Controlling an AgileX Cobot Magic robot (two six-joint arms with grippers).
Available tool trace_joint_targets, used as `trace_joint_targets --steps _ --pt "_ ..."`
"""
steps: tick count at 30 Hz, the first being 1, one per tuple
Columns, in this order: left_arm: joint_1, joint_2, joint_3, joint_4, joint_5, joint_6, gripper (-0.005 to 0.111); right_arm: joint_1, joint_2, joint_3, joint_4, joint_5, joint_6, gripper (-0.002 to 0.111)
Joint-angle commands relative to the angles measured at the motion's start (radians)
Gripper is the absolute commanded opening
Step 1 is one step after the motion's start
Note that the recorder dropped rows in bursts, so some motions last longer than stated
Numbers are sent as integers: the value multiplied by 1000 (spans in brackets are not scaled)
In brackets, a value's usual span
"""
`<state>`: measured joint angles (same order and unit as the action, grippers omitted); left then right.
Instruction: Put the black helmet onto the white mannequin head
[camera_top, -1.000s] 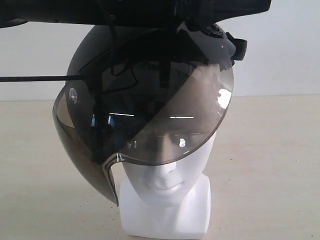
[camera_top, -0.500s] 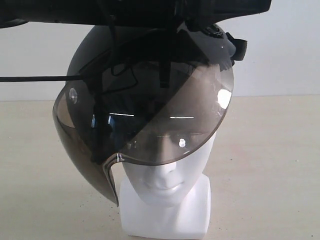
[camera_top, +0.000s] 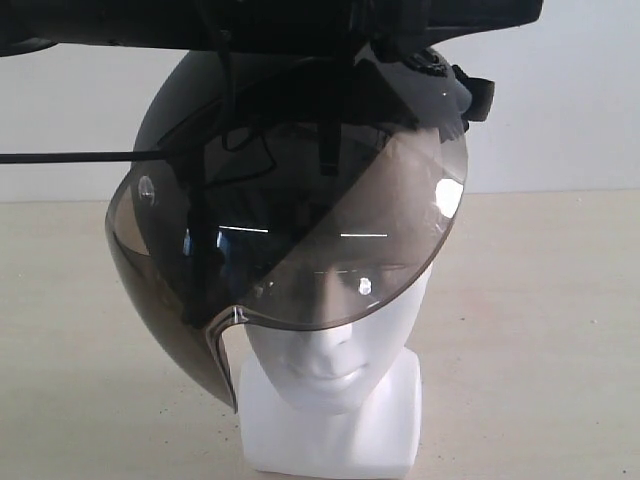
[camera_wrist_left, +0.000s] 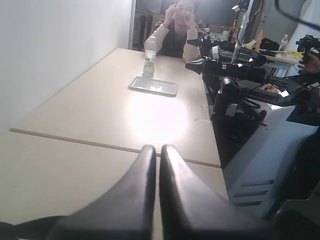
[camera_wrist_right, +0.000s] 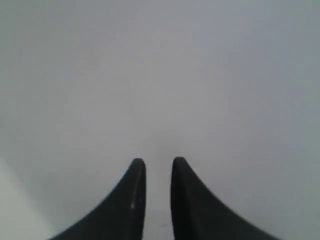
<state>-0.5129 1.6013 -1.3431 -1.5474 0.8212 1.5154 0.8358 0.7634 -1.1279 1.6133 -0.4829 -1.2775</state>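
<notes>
Helmet (camera_top: 165, 105) on mannequin head (camera_top: 330, 375) | left gripper (camera_wrist_left: 157, 148) pressed together | right gripper (camera_wrist_right: 157, 161) slightly spread, empty | tray (camera_wrist_left: 153, 86), bottle (camera_wrist_left: 149, 57) afar

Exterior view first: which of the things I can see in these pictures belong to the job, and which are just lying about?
Part of the job:
- black helmet, resting tilted over the head
- white mannequin head

Just lying about:
- water bottle
- flat tray, beside the bottle on the table in the left wrist view
</notes>
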Motion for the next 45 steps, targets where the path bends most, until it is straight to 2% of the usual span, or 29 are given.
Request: trace_joint_targets --steps 1,2,4,8,11,13,14,17,22,26,30,32,36,39,42,45 --pt "1 98 77 139 -54 -108 4 -1 -2 -41 -71 748 -234 1" --pt "1 98 77 139 -41 -108 4 -1 -4 -50 -136 851 -172 1" --pt "1 98 77 139 -31 -108 4 -1 -8 -61 -403 980 130 3" --pt "1 98 77 139 -27 -110 4 -1 -8 -75 -1344 1247 1043 15" --pt "1 98 77 139 -24 -110 4 -1 -14 -82 -1952 1297 1502 20" --pt "1 98 77 139 -24 -120 4 -1 -21 -97 -2201 1277 1737 22" --pt "1 98 77 139 -24 -122 4 -1 -21 -109 -2254 1277 1793 22" --pt "1 98 77 139 -24 -125 4 -1 0 -169 -2300 1374 1830 27" --pt "1 98 77 142 -24 -124 4 -1 113 -254 -2431 1625 1853 46" --pt "1 98 77 143 -24 -124 4 -1 200 -300 -2494 1662 1934 48" --pt "1 98 77 150 -24 -132 4 -7 251 -358 -2647 1704 2044 39" --pt "1 98 77 155 -24 -132 4 -30 245 -372 -2628 1704 2045 34" --pt "1 98 77 155 -17 -132 4 -86 227 -373 -2574 1704 2050 25" --pt "1 98 77 155 -17 -132 4 -110 226 -363 -2465 1687 1948 16" --pt "1 98 77 158 -17 -132 4 -110 226 -335 -2293 1555 1805 0" --pt "1 98 77 158 -17 -132 4 -108 226 -297 -2269 1449 1773 0"
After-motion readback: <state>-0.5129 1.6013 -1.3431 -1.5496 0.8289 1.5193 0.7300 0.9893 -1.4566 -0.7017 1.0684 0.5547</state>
